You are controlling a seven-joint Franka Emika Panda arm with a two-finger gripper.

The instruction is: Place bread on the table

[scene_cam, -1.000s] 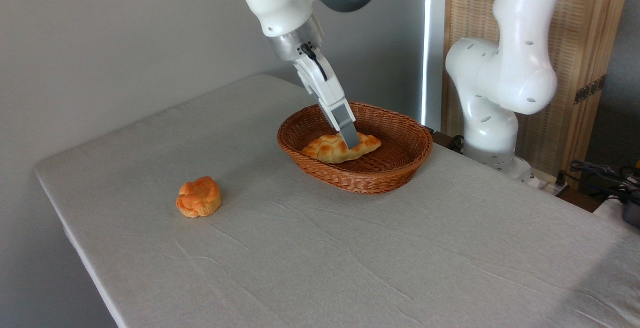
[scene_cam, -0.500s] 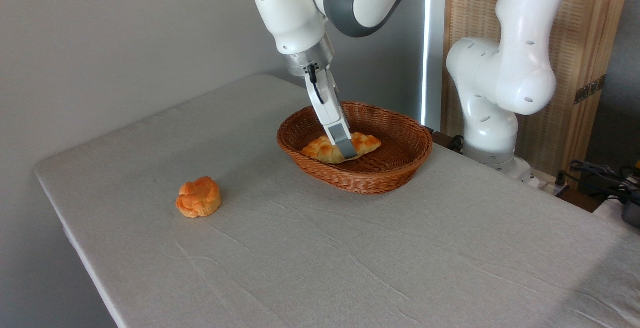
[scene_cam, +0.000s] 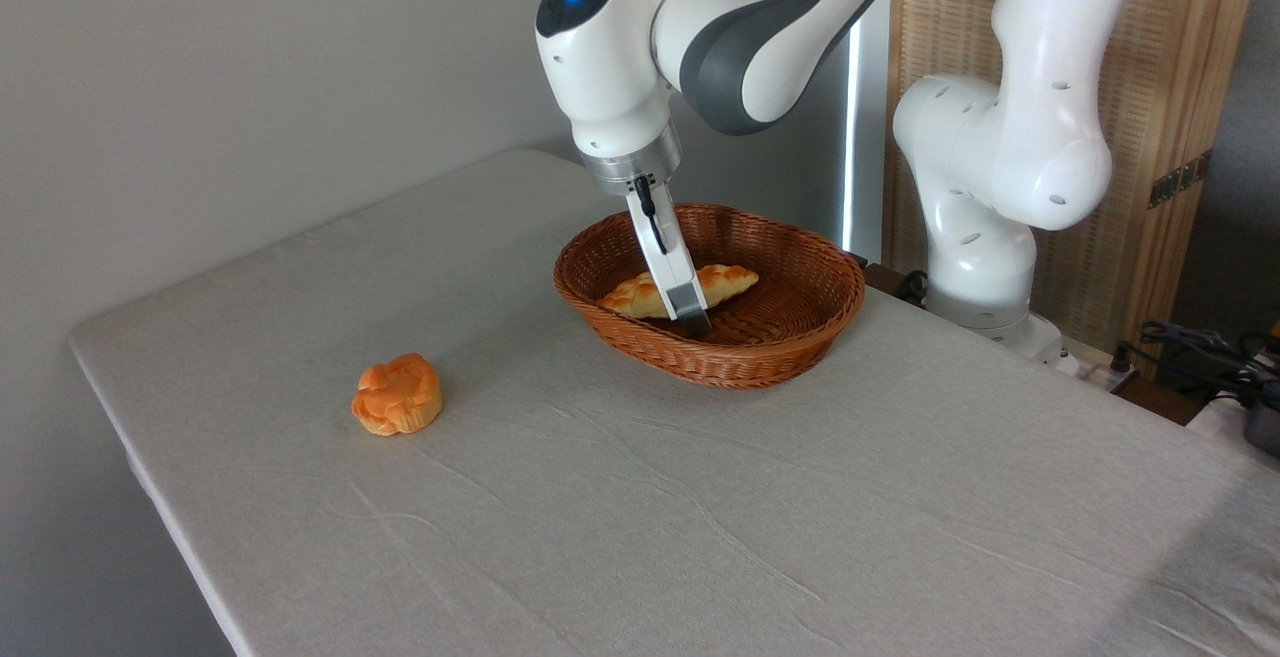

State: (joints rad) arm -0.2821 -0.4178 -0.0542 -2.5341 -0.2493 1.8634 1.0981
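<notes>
1. Fixed camera: the jaws (scene_cam: 690, 319) reach down inside the wicker basket (scene_cam: 790, 342); only one grey finger (scene_cam: 686, 299) shows, crossing in front of the bread (scene_cam: 725, 282) and hiding its middle. Whether the jaws are apart or pressed on the loaf cannot be told.
2. The bread lies in the basket, one pointed end showing on either side of the finger, tips near the basket floor.
3. The basket sits toward the back of the counter (scene_cam: 700, 517). An orange bun (scene_cam: 398, 394) rests well apart, near the left edge. Wide bare cloth lies in front.
</notes>
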